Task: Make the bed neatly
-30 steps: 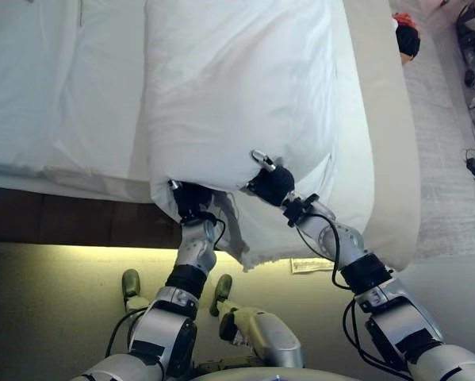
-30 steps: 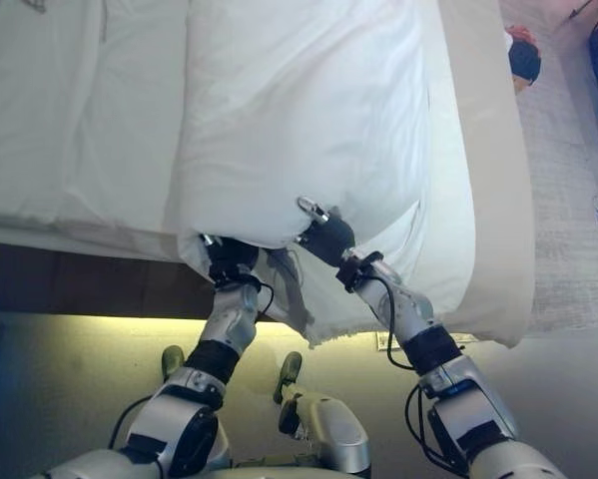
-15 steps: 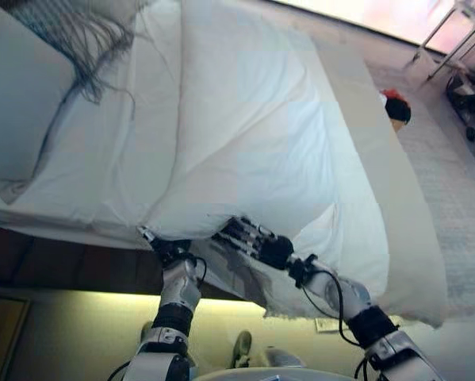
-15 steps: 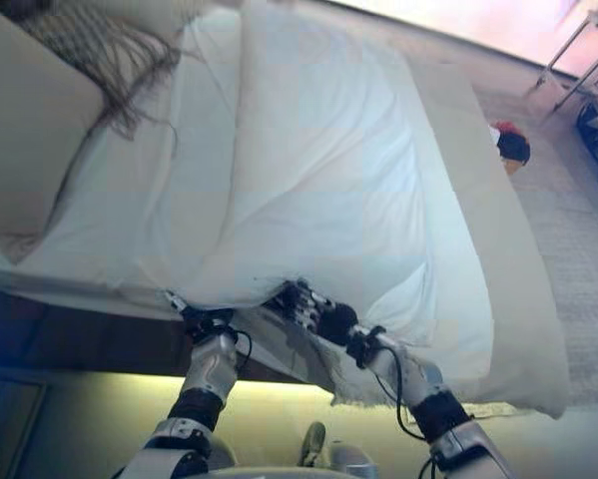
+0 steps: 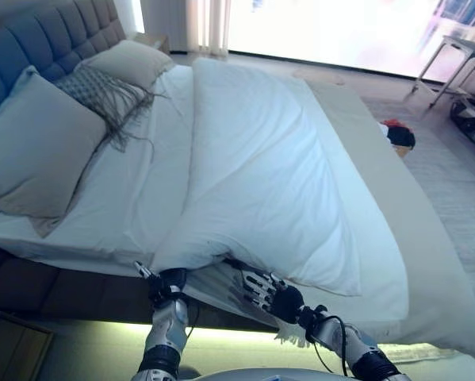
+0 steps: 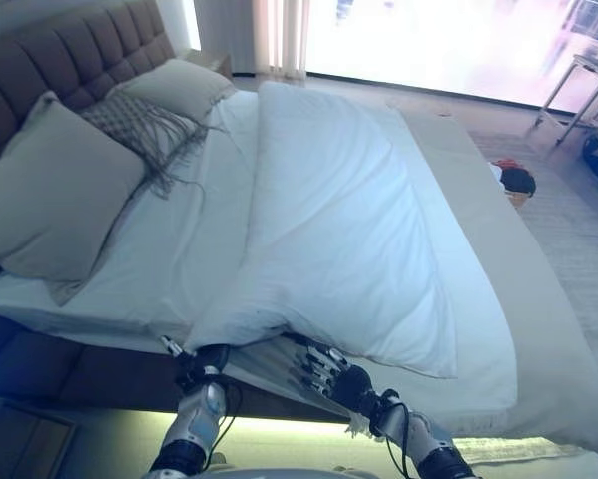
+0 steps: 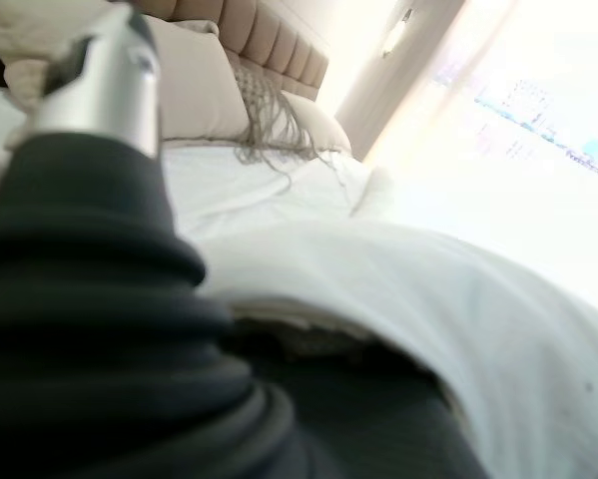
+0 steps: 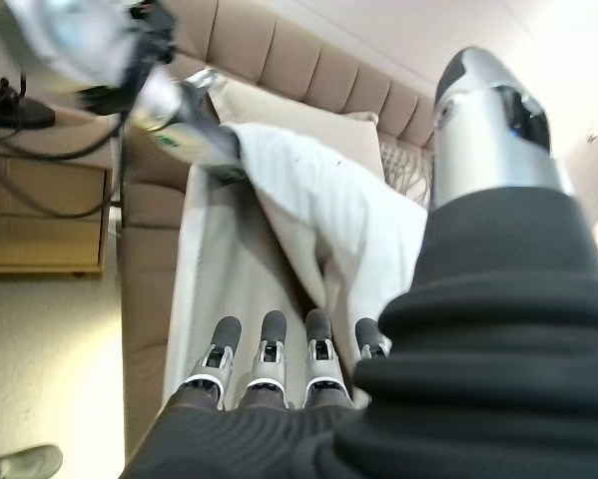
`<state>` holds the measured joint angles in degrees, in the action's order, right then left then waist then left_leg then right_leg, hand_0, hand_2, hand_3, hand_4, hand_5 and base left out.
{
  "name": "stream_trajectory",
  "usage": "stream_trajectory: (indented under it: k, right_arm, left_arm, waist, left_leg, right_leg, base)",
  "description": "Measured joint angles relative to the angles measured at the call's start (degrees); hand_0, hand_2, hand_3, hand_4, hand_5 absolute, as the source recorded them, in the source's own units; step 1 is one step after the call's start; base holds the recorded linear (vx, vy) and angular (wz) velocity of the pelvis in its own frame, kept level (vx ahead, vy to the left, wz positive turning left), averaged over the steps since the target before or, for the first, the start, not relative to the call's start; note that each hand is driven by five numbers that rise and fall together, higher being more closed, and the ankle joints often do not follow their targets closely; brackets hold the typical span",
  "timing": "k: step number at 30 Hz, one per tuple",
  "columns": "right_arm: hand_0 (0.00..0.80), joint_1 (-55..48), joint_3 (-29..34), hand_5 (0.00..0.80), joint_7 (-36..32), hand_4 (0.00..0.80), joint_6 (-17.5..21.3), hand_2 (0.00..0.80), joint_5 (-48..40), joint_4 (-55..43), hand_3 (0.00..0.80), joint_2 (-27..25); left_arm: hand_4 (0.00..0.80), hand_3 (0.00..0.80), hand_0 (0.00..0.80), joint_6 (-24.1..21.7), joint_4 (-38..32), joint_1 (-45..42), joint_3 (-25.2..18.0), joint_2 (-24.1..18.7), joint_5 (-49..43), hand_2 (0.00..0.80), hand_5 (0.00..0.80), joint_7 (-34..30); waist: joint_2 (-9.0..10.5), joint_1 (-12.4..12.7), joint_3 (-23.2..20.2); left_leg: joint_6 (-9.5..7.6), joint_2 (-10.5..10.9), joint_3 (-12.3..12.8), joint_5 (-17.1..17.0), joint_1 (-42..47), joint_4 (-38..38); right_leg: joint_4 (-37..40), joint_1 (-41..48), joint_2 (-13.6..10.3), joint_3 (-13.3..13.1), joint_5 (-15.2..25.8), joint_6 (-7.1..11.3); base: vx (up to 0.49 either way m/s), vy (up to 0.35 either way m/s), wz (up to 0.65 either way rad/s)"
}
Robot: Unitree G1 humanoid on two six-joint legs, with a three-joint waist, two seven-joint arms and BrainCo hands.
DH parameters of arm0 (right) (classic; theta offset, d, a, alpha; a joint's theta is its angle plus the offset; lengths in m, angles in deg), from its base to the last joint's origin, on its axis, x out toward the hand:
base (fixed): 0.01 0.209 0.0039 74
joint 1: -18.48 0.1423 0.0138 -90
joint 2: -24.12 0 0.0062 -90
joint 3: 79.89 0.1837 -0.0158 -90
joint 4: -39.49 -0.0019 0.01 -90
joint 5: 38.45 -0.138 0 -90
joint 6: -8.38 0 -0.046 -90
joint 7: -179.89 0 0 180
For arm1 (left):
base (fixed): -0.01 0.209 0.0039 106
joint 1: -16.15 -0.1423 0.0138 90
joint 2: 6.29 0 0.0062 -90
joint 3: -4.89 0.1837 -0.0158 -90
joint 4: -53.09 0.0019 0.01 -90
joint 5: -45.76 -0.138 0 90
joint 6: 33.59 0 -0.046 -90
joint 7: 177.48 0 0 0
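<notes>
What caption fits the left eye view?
Both hands, left hand and right hand, at the near edge of the white duvet.

My bed (image 5: pixel 427 238) stretches away from me, its padded headboard (image 5: pixel 39 40) at the far left. A white duvet (image 5: pixel 261 167) lies folded lengthways down the middle, leaving bare sheet (image 5: pixel 142 182) on its left. Two pale pillows (image 5: pixel 39 151) and a fringed grey cushion (image 5: pixel 102 87) rest against the headboard, on the sheet's left.
</notes>
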<state>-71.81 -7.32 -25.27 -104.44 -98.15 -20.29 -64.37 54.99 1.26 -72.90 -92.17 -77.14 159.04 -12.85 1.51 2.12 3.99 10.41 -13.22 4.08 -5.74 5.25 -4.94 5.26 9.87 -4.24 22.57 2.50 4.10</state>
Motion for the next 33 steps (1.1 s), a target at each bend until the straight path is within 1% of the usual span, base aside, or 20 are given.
stream_trajectory:
  k: [2, 4, 6, 9, 11, 15, 18, 20, 23, 26, 30, 31, 33]
  right_arm:
    - [0.0, 0.1, 0.3, 0.0, -0.6, 0.0, 0.2, 0.0, 0.0, 0.3, 0.0, 0.0]
    - [0.0, 0.2, 1.2, 0.0, -0.7, 0.0, 0.2, 0.0, 0.0, 0.8, 0.0, 0.0]
    - [0.0, 0.8, 1.4, 0.0, -0.8, 0.0, 0.3, 0.0, 0.0, 2.1, 0.0, -0.1]
    - [0.0, 1.3, 2.3, 0.0, -1.9, 0.0, 0.3, 0.0, 0.1, 4.1, 0.0, -0.1]
    - [0.0, 1.3, 3.4, 0.0, -1.9, 0.0, 0.3, 0.0, 0.6, 4.4, 0.0, -0.3]
    - [0.0, 2.1, 3.4, 0.0, -2.3, 0.0, 0.2, 0.0, 1.1, 5.6, 0.0, -1.5]
    - [0.0, 3.0, 3.5, 0.0, -2.7, 0.0, 0.3, 0.0, 1.7, 6.4, 0.0, -2.4]
    - [0.0, 3.1, 3.8, 0.0, -2.9, 0.0, 0.4, 0.0, 1.8, 6.7, 0.0, -2.6]
    - [0.0, 3.5, 3.9, 0.0, -3.1, 0.0, 0.6, 0.0, 1.8, 8.1, 0.0, -2.7]
    - [0.0, 3.9, 4.2, 0.0, -3.4, 0.0, 0.9, 0.0, 1.8, 9.3, 0.0, -2.8]
    - [0.0, 5.0, 4.5, 0.0, -3.6, 0.0, 1.3, 0.0, 1.9, 10.9, 0.0, -2.7]
    - [0.0, 5.0, 4.6, 0.0, -3.7, 0.0, 1.3, 0.0, 1.9, 11.1, 0.0, -2.9]
    - [0.0, 5.0, 4.5, 0.0, -3.9, 0.0, 1.3, 0.0, 2.0, 11.2, 0.0, -2.9]
  left_arm:
    - [0.0, 0.0, 0.0, 1.6, 1.5, -0.6, 0.0, 0.0, 0.0, 0.0, 0.0, -0.7]
    - [0.0, 0.0, 0.0, 2.8, 1.9, -1.3, -0.1, 0.0, -0.1, 0.0, 0.0, -1.2]
    - [0.0, 0.0, 0.0, 3.5, 3.0, -1.5, -1.0, 0.0, -0.1, 0.0, 0.0, -2.1]
    - [0.0, 0.0, 0.0, 4.9, 4.7, -1.9, -3.9, 0.2, -0.6, 0.0, 0.0, -2.8]
    - [0.0, 0.0, 0.0, 5.7, 6.2, -2.0, -6.5, 0.2, -2.1, 0.0, 0.0, -3.1]
    - [0.0, 0.0, 0.0, 7.0, 8.4, -1.5, -10.8, -0.5, -2.5, 0.0, 0.0, -3.1]
    - [0.0, 0.0, 0.0, 9.6, 11.7, -1.0, -12.4, -4.1, -4.3, 0.0, 0.0, -3.1]
    - [0.0, 0.0, 0.0, 11.4, 12.7, -1.1, -13.1, -6.4, -4.5, 0.0, 0.0, -3.1]
    - [0.0, 0.0, 0.0, 13.5, 12.8, -1.2, -14.4, -8.8, -5.6, 0.0, 0.0, -3.1]
    - [0.0, 0.0, 0.0, 14.9, 13.6, -1.4, -14.8, -11.5, -6.8, 0.0, 0.0, -3.0]
    - [0.0, 0.0, 0.0, 17.2, 16.9, -1.1, -14.8, -15.5, -6.8, 0.0, 0.0, -2.0]
    - [0.0, 0.0, 0.0, 18.3, 17.5, -1.1, -15.5, -16.3, -7.1, 0.0, 0.0, -1.2]
    - [0.0, 0.0, 0.0, 19.7, 18.5, -1.0, -16.2, -17.6, -8.4, 0.0, 0.0, -0.2]
  waist:
    - [-0.6, 1.1, -0.7]
    - [-0.71, 2.0, -1.1]
    - [-0.63, 2.0, -1.5]
    - [-0.72, 2.1, -1.6]
    - [-0.84, 2.1, -1.5]
    - [-1.1, 2.1, -1.5]
    - [-1.16, 2.1, -1.5]
    - [-1.16, 2.1, -1.5]
    - [-1.19, 2.1, -1.4]
    - [-1.19, 2.2, -1.4]
    - [-1.19, 2.2, -1.4]
    - [-1.17, 2.2, -1.4]
    - [-1.16, 2.2, -1.4]
  left_leg:
    - [0.23, 0.1, -0.4, -0.1, -0.1, 0.0]
    - [0.24, 0.2, -1.2, -0.1, -0.2, 0.0]
    - [0.24, 0.3, -1.6, -0.1, -1.0, 0.0]
    - [0.22, 0.4, -1.7, -0.1, -1.0, 0.0]
    - [0.17, 0.4, -1.7, -0.1, -1.1, -0.1]
    - [0.16, 0.4, -1.7, -0.1, -1.0, -0.2]
    - [0.26, 0.2, -1.7, 0.0, -0.9, -0.3]
    - [0.49, 0.0, -1.7, 0.1, -0.9, -0.1]
    - [0.65, -0.2, -1.7, 0.2, -0.8, -0.1]
    - [0.82, -0.4, -1.7, 0.3, -0.9, -0.1]
    - [0.85, -0.6, -1.7, 0.3, -0.9, 0.0]
    - [0.87, -0.4, -1.5, 0.3, -0.9, 0.0]
    - [0.88, -0.4, -1.5, 0.3, -0.9, 0.1]
  right_leg:
    - [0.0, 0.1, 0.0, 0.3, -0.1, 0.09]
    - [0.0, 0.1, -0.1, 0.6, -0.1, 0.18]
    - [0.0, 0.0, -0.2, 1.2, -0.2, 0.25]
    - [0.0, 0.1, -0.3, 1.4, -0.3, 0.31]
    - [0.0, 0.0, -0.3, 1.5, -0.3, 0.31]
    - [0.1, 0.0, -0.4, 2.3, -0.3, 0.32]
    - [0.1, 0.0, -0.6, 3.5, -0.3, 0.35]
    - [0.1, -0.1, -0.7, 4.8, -0.2, 0.43]
    - [0.1, -0.3, -0.7, 5.2, -0.2, 0.47]
    - [0.1, -0.6, -0.9, 6.4, -0.1, 0.58]
    - [0.1, -1.1, -1.2, 7.3, 0.2, 0.65]
    - [0.1, -1.2, -1.5, 8.0, 0.3, 0.76]
    - [0.1, -1.3, -1.7, 8.3, 0.3, 0.84]
  base:
    - [-0.049, -0.002, 0.08]
    - [-0.045, 0.019, 0.09]
    - [-0.038, 0.039, 0.12]
    - [-0.034, 0.061, 0.02]
    - [-0.033, 0.078, 0.0]
    - [-0.033, 0.097, -0.02]
    - [-0.016, 0.116, -0.05]
    - [-0.012, 0.119, -0.1]
    - [-0.022, 0.092, -0.09]
    - [-0.003, 0.088, -0.11]
    - [0.004, 0.097, -0.17]
    - [0.0, 0.126, -0.09]
    - [-0.002, 0.11, -0.08]
